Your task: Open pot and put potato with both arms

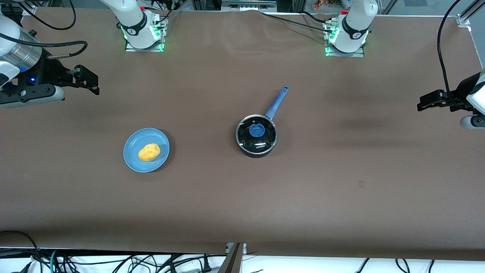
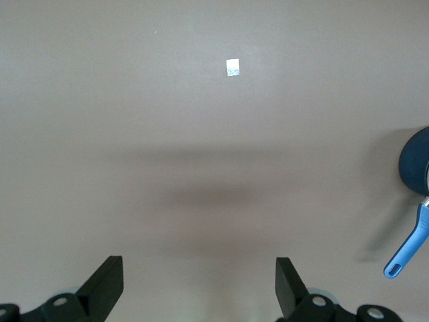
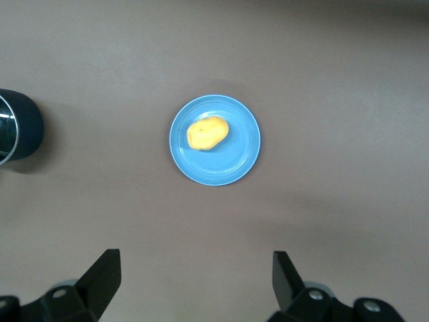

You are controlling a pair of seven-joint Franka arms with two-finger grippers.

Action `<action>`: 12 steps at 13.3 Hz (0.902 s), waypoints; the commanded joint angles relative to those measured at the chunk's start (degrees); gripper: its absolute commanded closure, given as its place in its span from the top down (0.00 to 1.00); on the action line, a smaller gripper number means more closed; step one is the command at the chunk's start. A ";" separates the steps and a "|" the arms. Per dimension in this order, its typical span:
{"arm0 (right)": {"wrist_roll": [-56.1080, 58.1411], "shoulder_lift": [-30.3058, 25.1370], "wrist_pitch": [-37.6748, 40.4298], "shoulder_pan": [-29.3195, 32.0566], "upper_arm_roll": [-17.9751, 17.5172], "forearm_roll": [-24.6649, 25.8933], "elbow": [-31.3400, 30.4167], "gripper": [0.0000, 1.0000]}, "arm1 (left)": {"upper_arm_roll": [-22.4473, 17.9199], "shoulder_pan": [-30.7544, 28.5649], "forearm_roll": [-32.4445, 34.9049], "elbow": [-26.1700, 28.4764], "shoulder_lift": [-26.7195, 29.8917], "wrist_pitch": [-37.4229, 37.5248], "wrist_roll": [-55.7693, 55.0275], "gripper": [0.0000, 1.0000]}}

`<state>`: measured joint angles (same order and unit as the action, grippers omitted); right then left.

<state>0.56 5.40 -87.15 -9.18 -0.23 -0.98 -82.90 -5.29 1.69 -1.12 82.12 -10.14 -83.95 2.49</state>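
The black pot (image 1: 257, 136) stands at the table's middle with its glass lid and blue knob (image 1: 256, 131) on, its blue handle (image 1: 276, 102) pointing toward the robots' bases. The yellow potato (image 1: 149, 152) lies on a blue plate (image 1: 132, 163) toward the right arm's end. My right gripper (image 1: 89, 81) is open and empty, high over that end; its wrist view shows the potato (image 3: 207, 133) and plate (image 3: 244, 161). My left gripper (image 1: 426, 102) is open and empty, high over the left arm's end; its wrist view shows the pot's edge (image 2: 414, 164) and handle (image 2: 409, 245).
The brown table cover (image 1: 341, 182) is bare around the pot and plate. A small pale mark (image 1: 361, 184) lies nearer the front camera toward the left arm's end, also in the left wrist view (image 2: 232, 67). Cables hang at the table's front edge.
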 commanded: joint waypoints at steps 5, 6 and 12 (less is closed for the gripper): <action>0.06 -0.04 3.47 0.22 0.58 -0.51 1.16 1.00 | 0.01 -0.46 -1.26 -2.14 -1.02 1.33 1.03 1.00; 0.06 -0.13 3.91 0.22 0.75 -0.42 1.24 1.00 | 0.01 -0.46 -1.34 -2.14 -1.02 1.33 1.11 1.00; 0.67 -0.66 3.83 0.22 1.29 -0.07 1.33 1.00 | 0.10 -0.02 -1.17 -2.14 -1.11 1.42 1.55 1.00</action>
<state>0.60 5.05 -84.59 -9.11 1.64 -0.99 -82.48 -5.02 1.81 -1.12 82.09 -10.25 -83.95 2.59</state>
